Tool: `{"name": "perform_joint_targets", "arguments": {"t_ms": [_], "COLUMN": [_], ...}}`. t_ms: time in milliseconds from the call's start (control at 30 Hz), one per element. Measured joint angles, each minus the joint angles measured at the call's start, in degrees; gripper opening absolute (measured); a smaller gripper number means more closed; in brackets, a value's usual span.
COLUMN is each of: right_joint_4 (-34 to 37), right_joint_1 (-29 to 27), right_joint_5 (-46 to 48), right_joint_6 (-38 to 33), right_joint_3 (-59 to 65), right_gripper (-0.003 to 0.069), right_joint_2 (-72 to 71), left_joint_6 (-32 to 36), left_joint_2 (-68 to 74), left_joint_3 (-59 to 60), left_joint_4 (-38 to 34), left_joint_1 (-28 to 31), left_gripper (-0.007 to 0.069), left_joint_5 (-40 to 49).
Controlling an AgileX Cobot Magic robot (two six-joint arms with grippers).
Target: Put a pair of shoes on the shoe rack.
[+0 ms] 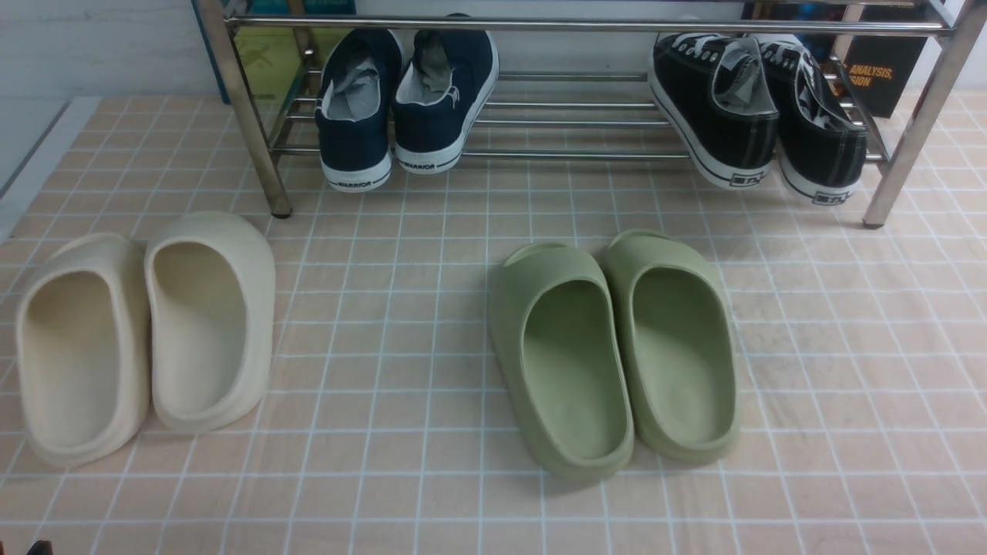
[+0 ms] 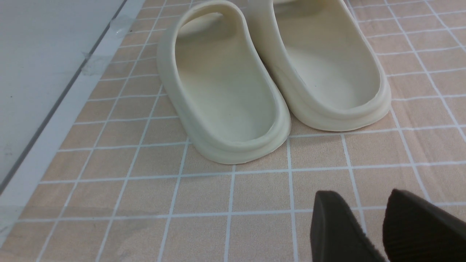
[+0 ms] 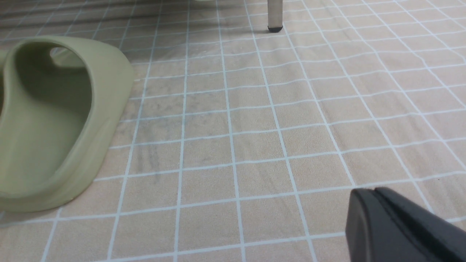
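Black shoes (image 1: 759, 108) sit on the rack (image 1: 540, 25), both claws free.

The pair rests on the rack's lower bars at the far right, heels toward me, the two shoes just beside each other and tilted. Navy sneakers (image 1: 405, 104) sit on the same bars further left. On the tiled floor (image 1: 401, 308), cream slides (image 1: 146, 331) lie near left and green slides (image 1: 613, 347) lie near the middle. The left claw (image 2: 367, 225) hovers over the floor just near of the cream slides, fingers spread, gripping nothing. The right claw (image 3: 378, 203) is clenched on nothing, over bare tiles right of a green slide.
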Motion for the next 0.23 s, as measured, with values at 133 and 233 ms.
{"name": "perform_joint_targets", "arguments": {"t_ms": [133,233], "right_joint_4": [0.0,0.0], "right_joint_1": [0.0,0.0], "right_joint_5": [0.0,0.0], "right_joint_6": [0.0,0.0], "right_joint_3": [0.0,0.0], "right_gripper": [0.0009,0.0014], "right_joint_2": [0.0,0.0], "left_joint_6": [0.0,0.0], "left_joint_2": [0.0,0.0], "left_joint_3": [0.0,0.0], "left_joint_4": [0.0,0.0], "left_joint_1": [0.0,0.0], "left_gripper": [0.0238,0.0238], "left_joint_5": [0.0,0.0]}}
